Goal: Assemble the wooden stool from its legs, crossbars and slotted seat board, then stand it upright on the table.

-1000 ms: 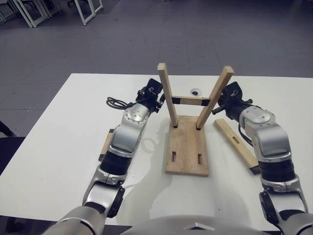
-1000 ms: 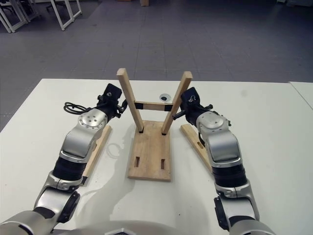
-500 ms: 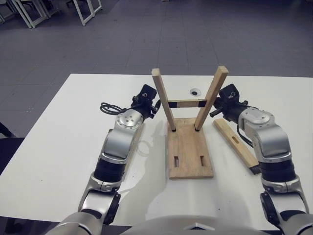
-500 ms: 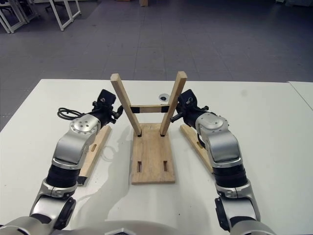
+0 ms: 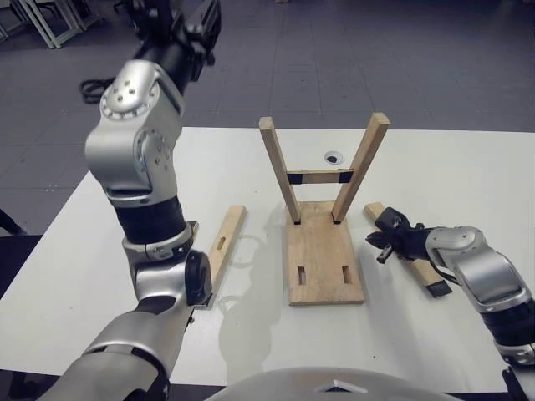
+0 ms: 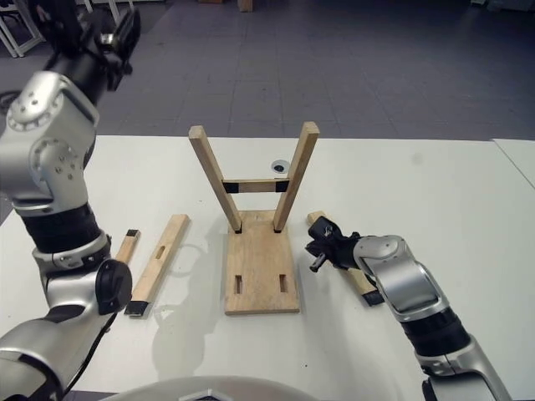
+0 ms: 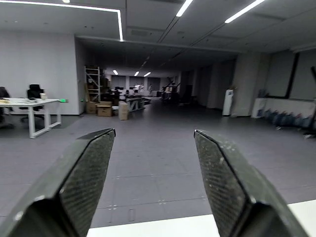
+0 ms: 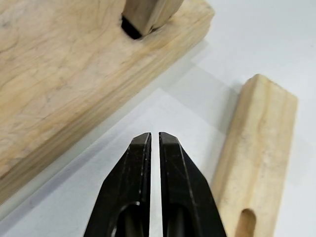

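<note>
Left eye view: the seat board (image 5: pixel 324 261) is lying flat on the bench (image 5: pixel 468 167), two legs (image 5: pixel 278 171) and a crossbar (image 5: pixel 320 177) standing in its far slots. Left wrist view: left jaws are gaping, empty. Right wrist view: right jaws are hovering clenched, empty, between seat board and a loose leg (image 8: pixel 256 133); parting them before straddling it squarely seems wise.

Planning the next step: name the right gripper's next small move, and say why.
Probably open the shut right gripper and shift it onto the loose pale wooden leg lying beside it: the flat slotted wooden seat board shows two empty near slots, and the left gripper is raised away.
</note>
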